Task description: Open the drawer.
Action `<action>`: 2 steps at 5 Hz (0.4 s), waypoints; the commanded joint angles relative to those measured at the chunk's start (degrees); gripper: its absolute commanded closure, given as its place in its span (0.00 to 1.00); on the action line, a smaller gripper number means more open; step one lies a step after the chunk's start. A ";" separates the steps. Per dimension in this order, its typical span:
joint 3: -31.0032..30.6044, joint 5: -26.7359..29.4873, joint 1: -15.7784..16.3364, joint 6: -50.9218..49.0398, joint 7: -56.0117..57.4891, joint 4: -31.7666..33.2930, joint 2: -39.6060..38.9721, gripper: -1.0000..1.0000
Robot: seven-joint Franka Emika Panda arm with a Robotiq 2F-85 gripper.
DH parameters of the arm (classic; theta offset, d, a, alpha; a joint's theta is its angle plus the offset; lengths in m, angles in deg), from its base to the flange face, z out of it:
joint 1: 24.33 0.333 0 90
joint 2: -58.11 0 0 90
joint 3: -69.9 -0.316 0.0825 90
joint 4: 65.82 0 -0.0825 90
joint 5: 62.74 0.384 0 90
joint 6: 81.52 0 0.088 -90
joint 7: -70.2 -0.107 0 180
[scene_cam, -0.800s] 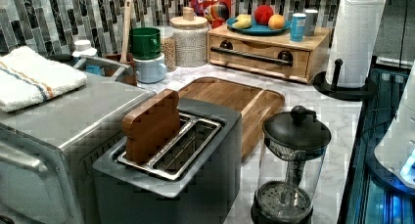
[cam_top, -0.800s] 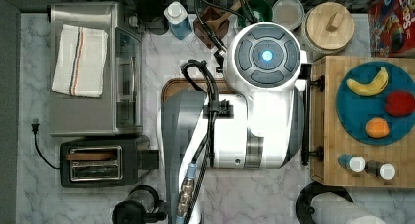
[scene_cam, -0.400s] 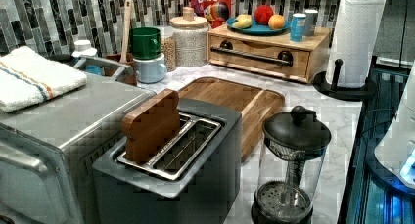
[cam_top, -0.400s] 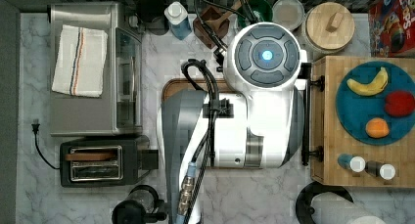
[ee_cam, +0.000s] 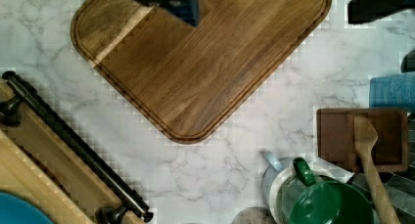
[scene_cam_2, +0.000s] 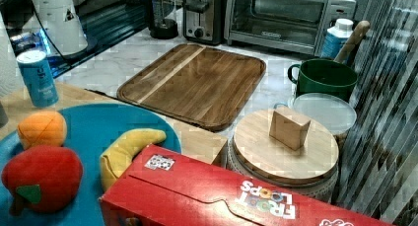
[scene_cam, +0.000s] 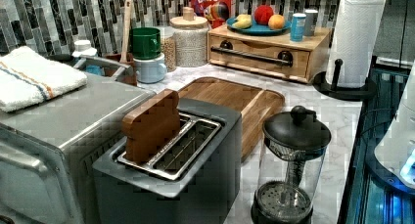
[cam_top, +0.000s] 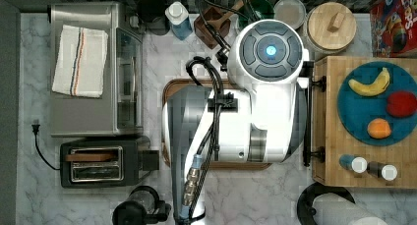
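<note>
The drawer (scene_cam: pixel 259 55), a light-wood rectangular unit with a long black bar handle (scene_cam: pixel 252 56) on two black brackets, stands at 3 o'clock in the top view, at the counter's edge. Its front sits flush with the housing, so it is closed.

Change since the earlier frames: a slight one is visible. The white robot arm (cam_top: pixel 268 102) has moved slightly over the dark brown rounded-corner wooden tray (scene_cam: pixel 235 99), and the drawer front has not shifted.

The gripper (ee_cam: pixel 161 1) appears as a dark shape above the tray. Whether it is wide or narrow cannot be told.

Edges and room:
- The handle faces 9 o'clock in the top view, towards the tray.
- A strip of bare white marble counter (ee_cam: pixel 205 180) separates the tray's edge from the handle; the two are apart.
- A round wooden-lidded jar (cam_top: pixel 330 26) stands just beside the housing at 12 o'clock in the top view.
- A white paper towel roll on a black stand (scene_cam: pixel 355 38) stands just beside it at 6 o'clock.
- A teal round plate (cam_top: pixel 354 112) rests on the housing top.
</note>
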 commanded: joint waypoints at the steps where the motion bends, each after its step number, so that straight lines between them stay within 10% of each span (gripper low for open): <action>1: 2.03 -4.40 -2.74 8.68 22.37 13.64 5.95 0.00; 2: 3.62 -6.59 -3.47 12.57 31.21 16.80 5.99 0.00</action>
